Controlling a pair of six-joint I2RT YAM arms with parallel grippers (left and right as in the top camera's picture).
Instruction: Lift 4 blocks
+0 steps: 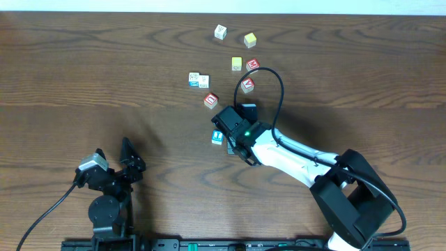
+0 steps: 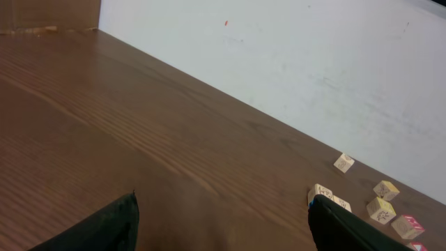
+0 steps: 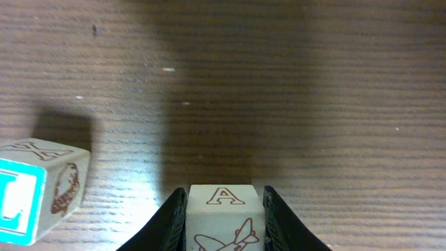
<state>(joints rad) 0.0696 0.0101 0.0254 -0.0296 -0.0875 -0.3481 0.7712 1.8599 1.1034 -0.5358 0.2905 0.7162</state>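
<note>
Right wrist view: right pincer (image 3: 223, 195) clamps the A block (image 3: 224, 217) squarely between its fingers (image 3: 171, 222), blue L block (image 3: 28, 202) just beside it, left pincer (image 2: 223, 230) open, well apart.

Likely robotics lab bench. Evidence: black arm (image 1: 108, 192) and white arm (image 1: 293, 153) at edge of wood-grain table (image 1: 104, 70), looping cable (image 1: 281, 90), scattered alphabet blocks (image 1: 220, 31), bare pale wall (image 2: 313, 63).

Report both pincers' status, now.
Left pincer: open, holding nothing.
Right pincer: closed on the block with the letter A.
</note>
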